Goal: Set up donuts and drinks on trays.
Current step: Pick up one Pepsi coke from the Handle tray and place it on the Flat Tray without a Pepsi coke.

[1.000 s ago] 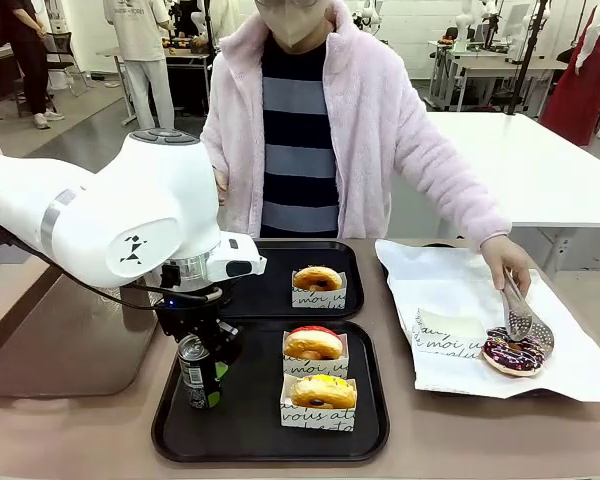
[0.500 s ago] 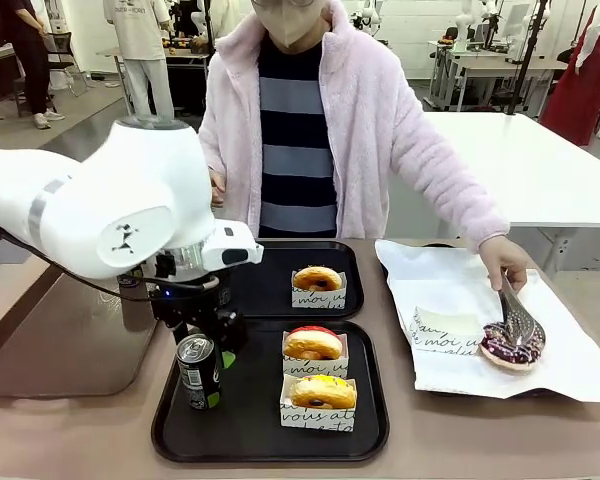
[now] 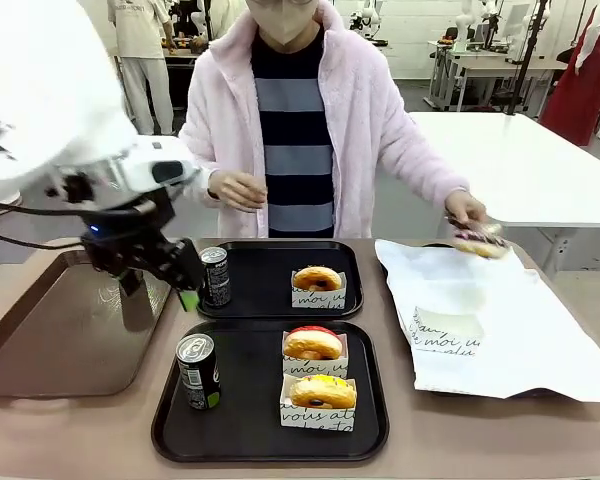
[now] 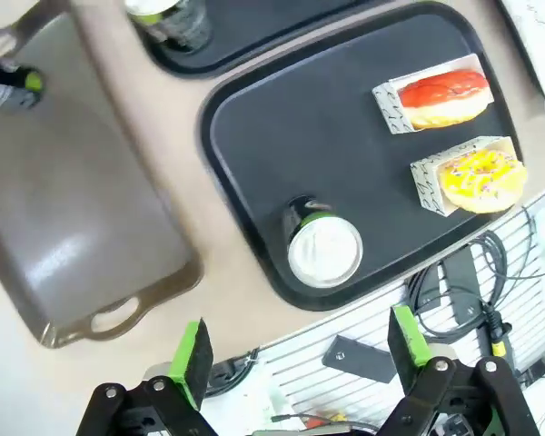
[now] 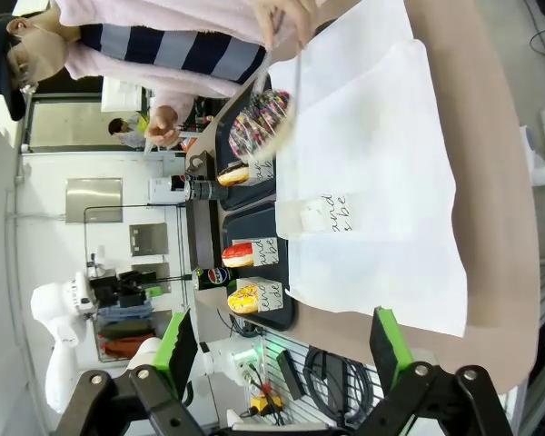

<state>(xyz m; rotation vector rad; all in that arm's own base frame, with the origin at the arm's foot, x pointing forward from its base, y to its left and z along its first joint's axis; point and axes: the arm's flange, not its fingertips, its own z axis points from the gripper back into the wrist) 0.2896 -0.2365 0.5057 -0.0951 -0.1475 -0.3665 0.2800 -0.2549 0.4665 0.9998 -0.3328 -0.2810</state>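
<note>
Left gripper [image 4: 297,359]: green-padded fingers spread wide, holding nothing, raised above the near black tray [image 3: 360,440] and, in the front view, hanging over the brown tray [image 3: 40,370] at the table's left. Seen from the left wrist, directly beyond the fingers, a dark can [image 4: 322,250] with silver top upright in the near tray's left part, free of any grip. Same can in the front view [image 3: 198,371], well left of two sleeved donuts: red-iced [image 3: 313,343] behind, yellow-iced with sprinkles [image 3: 323,391] in front, touching or nearly so.

On the far black tray [image 3: 350,255], a second can [image 3: 216,276] upright at the left edge, just beside one green pad [image 3: 188,298] of the left gripper; a golden glazed donut [image 3: 318,278] in its sleeve in the right part.

Right gripper [image 5: 280,354]: fingers also wide apart, empty, above the table's right end, looking along white paper [image 5: 381,182] spread on the tabletop.

Beyond, a person in a pink fleece jacket at the far side, one hand [image 3: 465,208] lifting a chocolate sprinkled donut [image 3: 480,240] in tongs above the paper; other hand [image 3: 238,188] loosely open near the waist. An empty scripted sleeve [image 3: 448,330] flat on the paper.
</note>
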